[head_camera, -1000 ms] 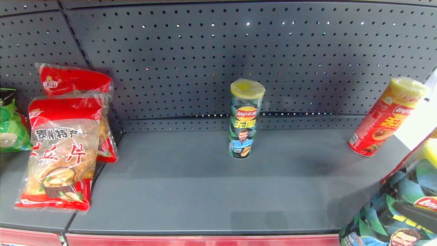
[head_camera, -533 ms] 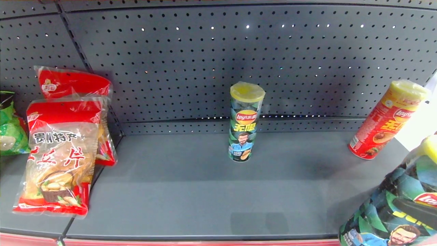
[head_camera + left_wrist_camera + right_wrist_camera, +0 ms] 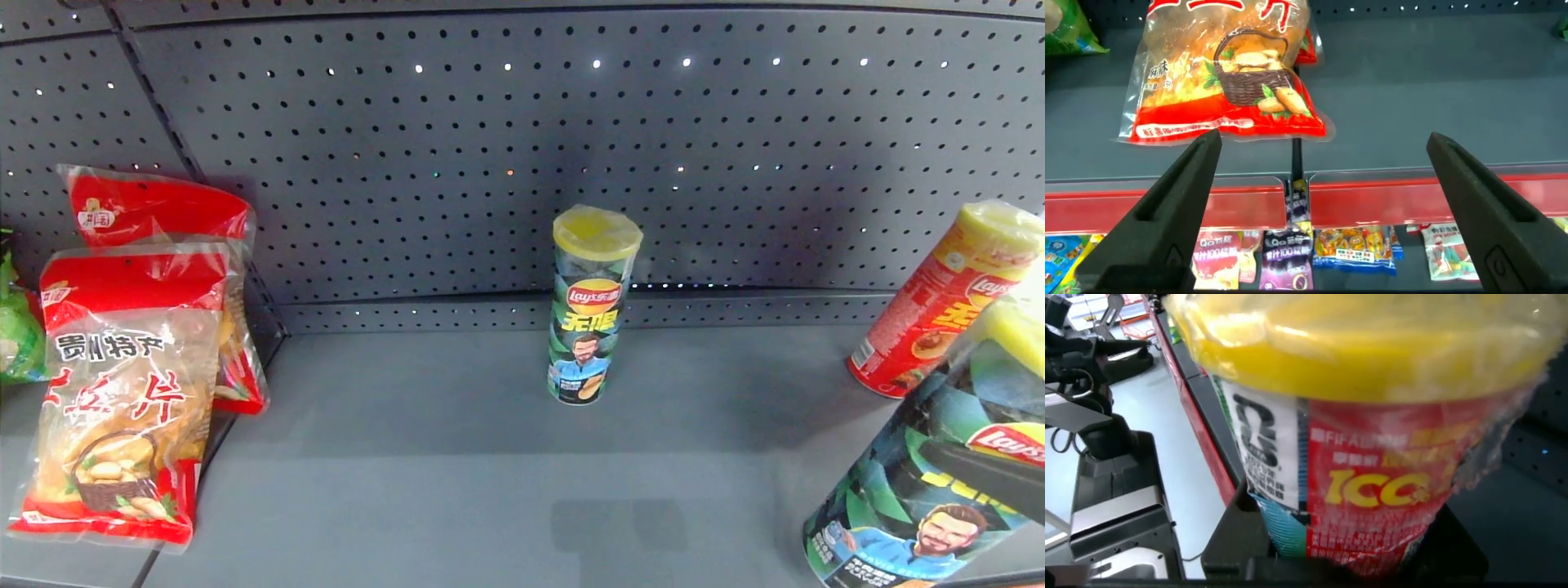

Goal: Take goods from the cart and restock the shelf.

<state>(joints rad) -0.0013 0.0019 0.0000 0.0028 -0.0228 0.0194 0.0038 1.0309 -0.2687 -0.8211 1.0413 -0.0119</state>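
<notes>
**Right gripper [image 3: 1343,557] clamped on a green can at the shelf's right front**

The right gripper's dark fingers [image 3: 984,482] are closed against the sides of the held can [image 3: 906,498], a green chip tube with a yellow lid. In the head view the tube tilts, with its base low at the right front of the shelf [image 3: 457,482] and its lid up toward the right edge. From this angle it is hard to tell whether the base touches the shelf board. The right wrist view looks down on the same lid [image 3: 1355,343] and the printed wall below it.

The left gripper [image 3: 1324,140] has its two fingers spread wide with nothing between them. It sits in front of the red price rail [image 3: 1388,198], below the shelf's left part.

A matching standing can [image 3: 593,306] stands upright in the middle of the shelf, near the pegboard [image 3: 490,155]. A red can [image 3: 939,306] with a yellow lid stands toward the right rear, just behind the held can.

On the left, a front bag [image 3: 122,392] of potato crisps lies on the shelf. A rear bag [image 3: 155,212] is propped behind it, and a green bag [image 3: 16,343] lies at the far left edge. Small packets [image 3: 1355,245] hang under the rail.
</notes>
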